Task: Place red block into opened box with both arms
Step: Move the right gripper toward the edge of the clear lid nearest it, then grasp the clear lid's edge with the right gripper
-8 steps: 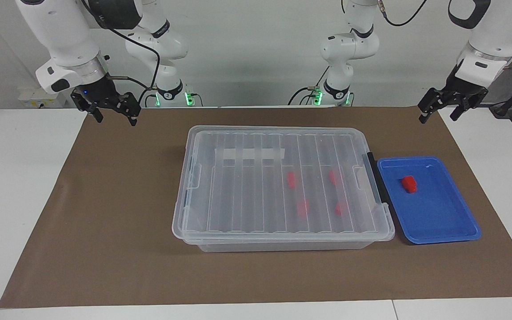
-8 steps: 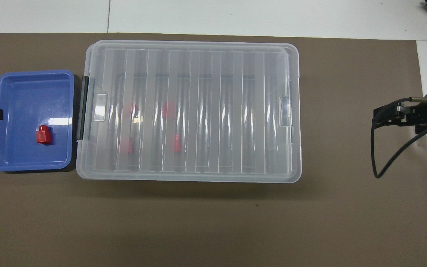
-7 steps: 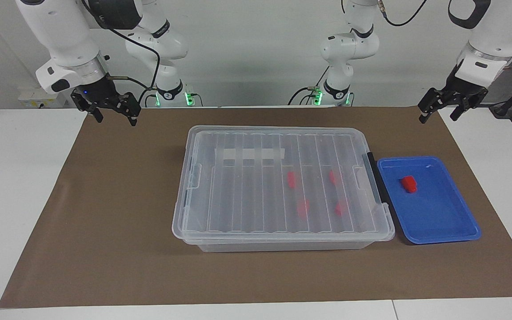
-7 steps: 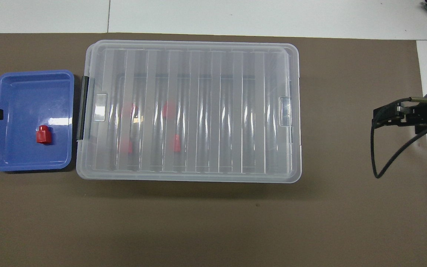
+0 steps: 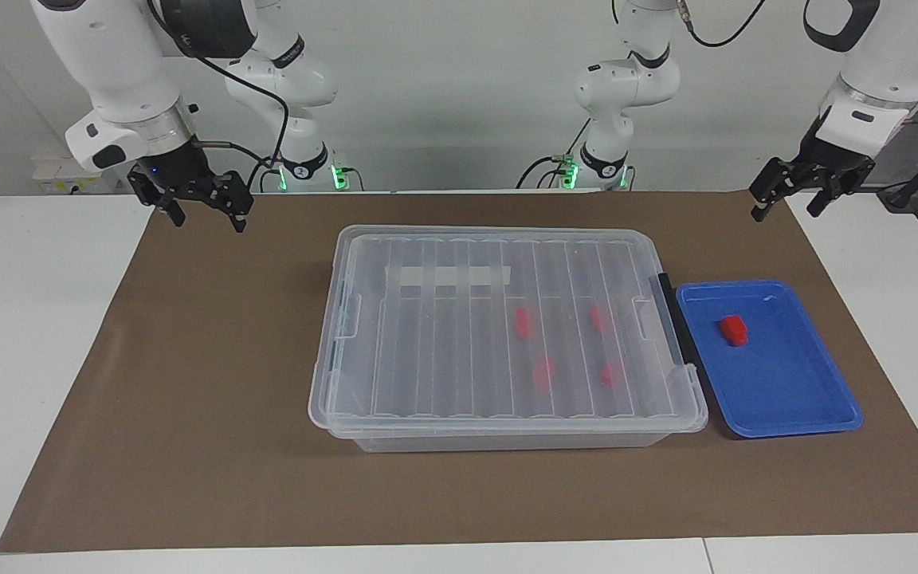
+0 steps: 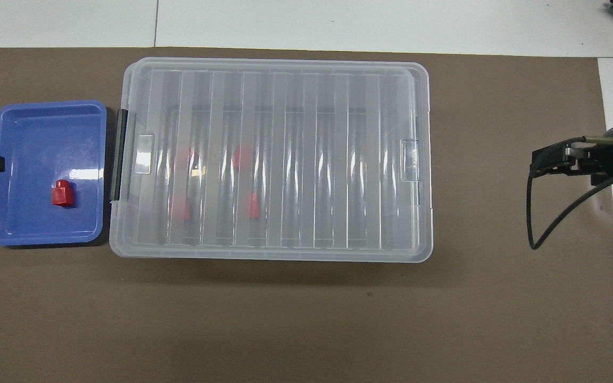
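Note:
A small red block [image 5: 734, 330] [image 6: 63, 193] lies in the blue tray [image 5: 794, 399] [image 6: 30, 231] at the left arm's end of the table. Beside the tray stands the clear box [image 5: 499, 434] [image 6: 423, 159], with its ribbed lid lying flat on top. Several more red blocks [image 5: 543, 372] show through the lid. My right gripper [image 5: 208, 219] hangs open and empty over the mat near the right arm's end. My left gripper [image 5: 784, 210] hangs open and empty over the tray's outer edge.
A brown mat [image 5: 188, 383] [image 6: 306, 319] covers the table under the box and the tray. A black handle [image 5: 670, 319] [image 6: 120, 154] runs along the box's end that faces the tray. White table [image 5: 21, 335] shows around the mat.
My right gripper has shifted slightly toward the box. The left arm, the box, the tray and the block have not moved.

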`<state>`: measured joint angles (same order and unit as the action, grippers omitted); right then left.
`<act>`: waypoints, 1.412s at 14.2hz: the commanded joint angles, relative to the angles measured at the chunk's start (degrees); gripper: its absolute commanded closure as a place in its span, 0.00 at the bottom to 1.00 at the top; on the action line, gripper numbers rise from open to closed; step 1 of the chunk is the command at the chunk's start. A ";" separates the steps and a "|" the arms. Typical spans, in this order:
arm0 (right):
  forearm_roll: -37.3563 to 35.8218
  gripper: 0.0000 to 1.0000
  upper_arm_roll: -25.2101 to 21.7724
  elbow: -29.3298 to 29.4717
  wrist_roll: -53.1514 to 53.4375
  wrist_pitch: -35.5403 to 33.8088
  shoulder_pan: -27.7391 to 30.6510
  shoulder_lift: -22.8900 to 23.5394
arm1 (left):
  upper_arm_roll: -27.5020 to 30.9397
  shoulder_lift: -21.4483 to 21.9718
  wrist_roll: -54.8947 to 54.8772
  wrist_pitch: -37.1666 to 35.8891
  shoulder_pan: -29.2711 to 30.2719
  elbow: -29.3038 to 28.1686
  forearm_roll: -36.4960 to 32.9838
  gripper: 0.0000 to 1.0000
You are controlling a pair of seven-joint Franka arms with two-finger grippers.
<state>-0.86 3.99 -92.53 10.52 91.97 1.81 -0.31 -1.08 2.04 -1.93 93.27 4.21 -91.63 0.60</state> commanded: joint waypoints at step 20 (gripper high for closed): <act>-0.46 0.01 0.85 -13.03 10.57 27.56 -12.18 7.34 | -0.15 0.68 0.34 -0.11 0.18 -0.83 -0.77 0.00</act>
<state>-0.95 4.78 -104.61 20.88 118.36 -10.68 7.31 -1.08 2.04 -1.93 93.27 4.21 -91.63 0.60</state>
